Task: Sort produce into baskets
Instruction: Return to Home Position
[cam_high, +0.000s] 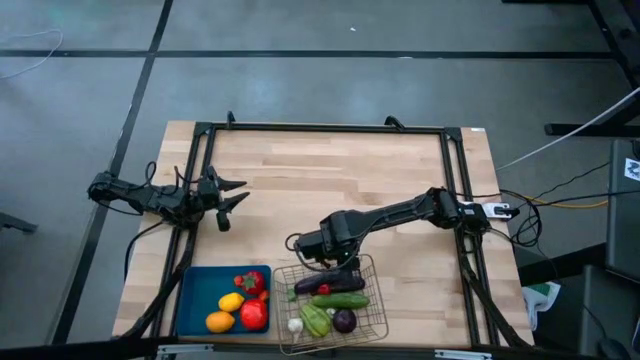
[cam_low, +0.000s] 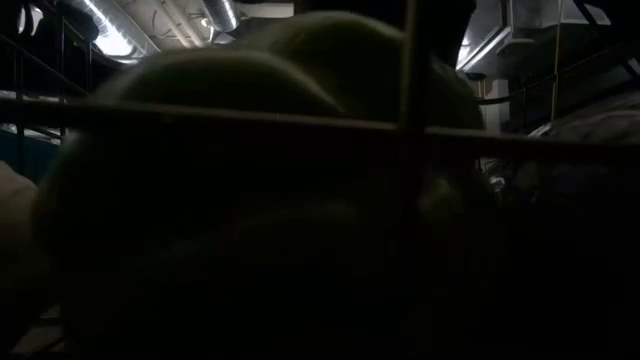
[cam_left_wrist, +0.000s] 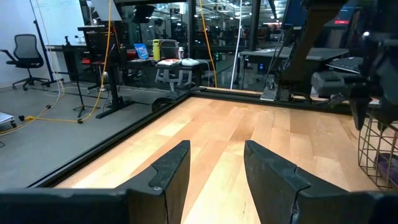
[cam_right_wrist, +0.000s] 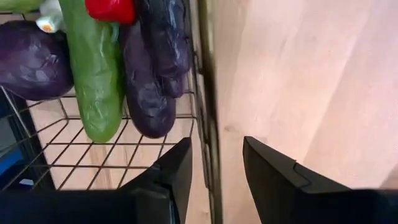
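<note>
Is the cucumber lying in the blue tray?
No, the cucumber lies in the wire basket, beside an eggplant.

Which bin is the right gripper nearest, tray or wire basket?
The bare metal wire-mesh basket: the open right gripper hangs at its rim. The solid blue plastic tray lies beside it, farther off. The left gripper waits at the table's edge.

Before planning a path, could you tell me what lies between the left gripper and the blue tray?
Only bare wooden tabletop, as the high view shows; the left gripper sits apart from the blue tray.
</note>
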